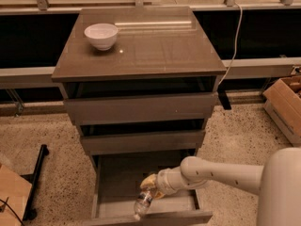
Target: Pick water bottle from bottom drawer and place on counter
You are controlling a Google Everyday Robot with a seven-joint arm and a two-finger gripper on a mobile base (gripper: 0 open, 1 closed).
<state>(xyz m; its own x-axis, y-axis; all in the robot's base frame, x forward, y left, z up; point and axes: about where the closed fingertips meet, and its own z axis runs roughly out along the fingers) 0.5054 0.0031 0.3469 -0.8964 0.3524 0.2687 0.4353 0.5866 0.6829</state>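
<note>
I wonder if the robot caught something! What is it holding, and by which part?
The gripper, raised over the grey-brown bottom drawer, seems to hold the small clear plastic water bottle by its upper end.
</note>
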